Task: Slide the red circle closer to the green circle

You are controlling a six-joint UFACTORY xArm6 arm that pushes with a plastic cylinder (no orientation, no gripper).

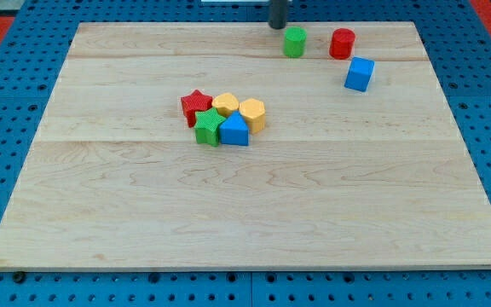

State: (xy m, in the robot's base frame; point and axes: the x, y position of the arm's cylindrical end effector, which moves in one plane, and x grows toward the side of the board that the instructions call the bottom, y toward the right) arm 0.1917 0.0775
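The red circle point(342, 43) stands near the board's top edge, right of centre. The green circle point(294, 41) stands just to its left, with a small gap between them. My tip point(276, 26) is at the view's top, just up and left of the green circle and close to it. The rod runs out of the frame at the top.
A blue cube point(359, 74) lies just below and right of the red circle. A cluster sits left of centre: red star point(195, 105), yellow heart point(225, 104), yellow hexagon point(252, 113), green star point(207, 126), blue triangle. The wooden board point(245, 213) lies on a blue perforated surface.
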